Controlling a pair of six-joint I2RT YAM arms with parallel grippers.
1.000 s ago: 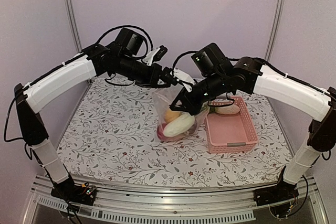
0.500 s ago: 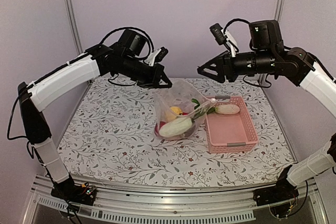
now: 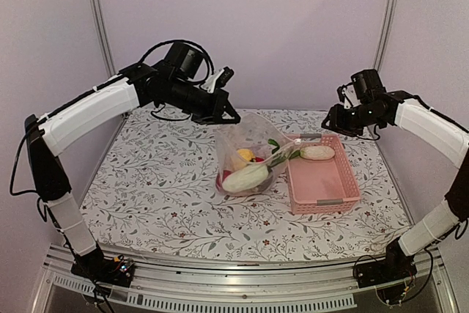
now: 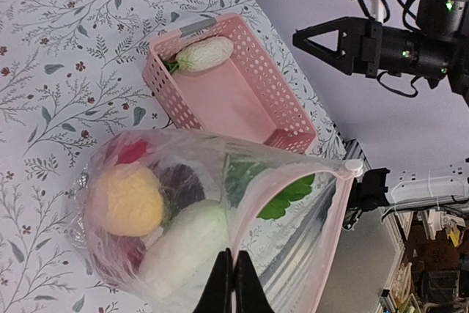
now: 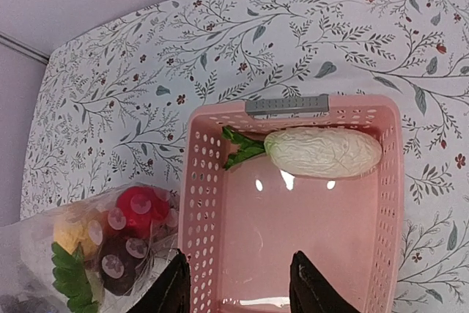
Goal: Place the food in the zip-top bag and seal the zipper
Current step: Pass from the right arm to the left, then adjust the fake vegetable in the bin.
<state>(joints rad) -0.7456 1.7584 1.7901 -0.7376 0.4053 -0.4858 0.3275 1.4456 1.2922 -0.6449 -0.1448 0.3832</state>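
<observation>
At centre frame the left gripper [image 3: 231,116], fingers pinched together on the rim of the zip-top bag [image 3: 243,144], holds its mouth up for loading, while the right gripper [image 5: 238,284], fingers apart and empty, hovers over the lone white vegetable [image 5: 322,152] in the pink basket [image 5: 388,203], seemingly to fetch it.

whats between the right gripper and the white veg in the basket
Only bare basket floor, in the right wrist view, lies between the right gripper and the white veg.

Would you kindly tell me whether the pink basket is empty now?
Not empty: one white oblong vegetable with green leaves lies inside the pink basket, at one end.
</observation>
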